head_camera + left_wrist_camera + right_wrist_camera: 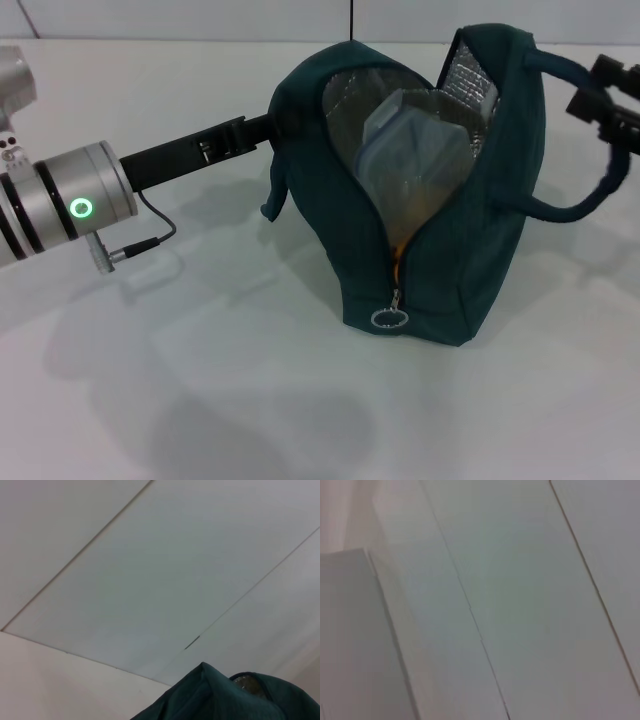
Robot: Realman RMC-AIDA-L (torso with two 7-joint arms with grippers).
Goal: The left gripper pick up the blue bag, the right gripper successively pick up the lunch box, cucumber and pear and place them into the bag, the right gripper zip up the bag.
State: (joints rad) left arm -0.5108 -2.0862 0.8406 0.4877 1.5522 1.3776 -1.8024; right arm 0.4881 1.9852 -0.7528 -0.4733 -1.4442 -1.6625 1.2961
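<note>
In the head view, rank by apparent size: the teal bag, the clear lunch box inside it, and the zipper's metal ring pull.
1. Dark teal fabric bag, largest.
2. Clear plastic lunch box, only partly visible inside the bag.
3. Metal ring pull, smallest.

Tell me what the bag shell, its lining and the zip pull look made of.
Bag: matte dark teal woven fabric, judging by soft folds and sagging handles. Lining: silvery, crinkled and reflective, probably foil-faced insulation. Zip pull: shiny ring, likely metal. Lunch box inside: translucent, smooth, probably plastic. Left gripper is at the bag's far-left edge, right gripper at its handle.
</note>
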